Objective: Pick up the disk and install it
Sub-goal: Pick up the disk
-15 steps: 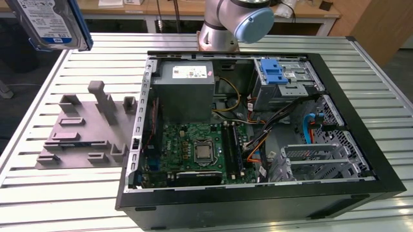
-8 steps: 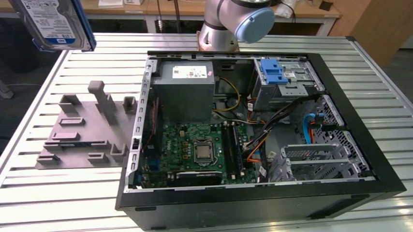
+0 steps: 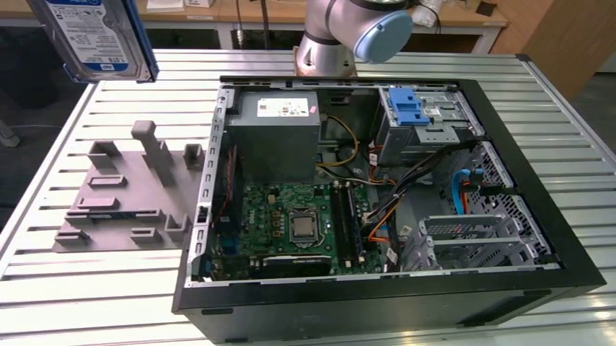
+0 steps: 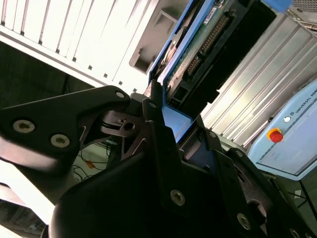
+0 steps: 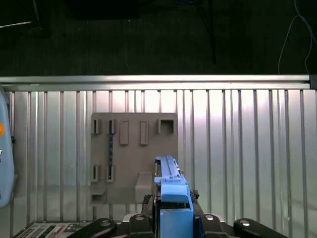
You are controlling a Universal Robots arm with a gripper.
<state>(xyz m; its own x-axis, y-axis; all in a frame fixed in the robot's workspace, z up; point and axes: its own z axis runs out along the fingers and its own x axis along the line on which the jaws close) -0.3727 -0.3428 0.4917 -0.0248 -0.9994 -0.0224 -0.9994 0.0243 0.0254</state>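
Gripping the flat silver-metal disk (image 3: pixel 97 36) with blue plastic rails by its handle end, the black gripper (image 5: pixel 174 223) held it high above the grey fixture plate (image 5: pixel 131 163), probably clearing that plate's upright posts.

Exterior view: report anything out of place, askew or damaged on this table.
Nothing looks damaged or spilled. The disk is off the table, held in the air by the gripper at the exterior view's upper left, outside the open computer case.
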